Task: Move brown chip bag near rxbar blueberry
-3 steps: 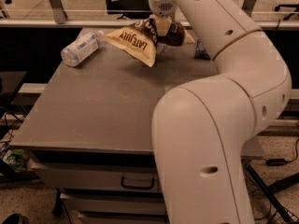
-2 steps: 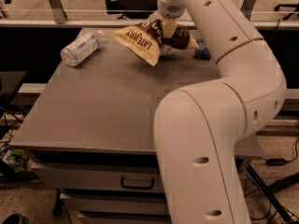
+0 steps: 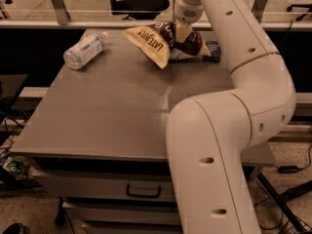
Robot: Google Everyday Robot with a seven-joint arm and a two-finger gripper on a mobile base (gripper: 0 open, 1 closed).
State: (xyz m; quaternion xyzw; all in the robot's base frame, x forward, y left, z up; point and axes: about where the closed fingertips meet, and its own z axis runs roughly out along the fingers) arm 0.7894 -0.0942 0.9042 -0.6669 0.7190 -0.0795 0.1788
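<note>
Grey desk (image 3: 112, 111), water bottle (image 3: 84, 50) at 10 o'clock. Tool (image 3: 181, 33) releasing brown chip bag (image 3: 152, 44) at 12 o'clock; rxbar blueberry (image 3: 213, 50) at its 3. I'd release gently, avoid covering bar.

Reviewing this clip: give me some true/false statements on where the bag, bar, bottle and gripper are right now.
1. The clear plastic water bottle stands upright. False: it lies on its side at the far left of the grey table.
2. The gripper is at the table's far edge, jaws opening to release the crinkly brown chip bag. True.
3. The small flat navy-blue rxbar blueberry lies left of the bag. False: it lies by the bag's right end.
4. The bottle lies apart from the bag. True.
</note>
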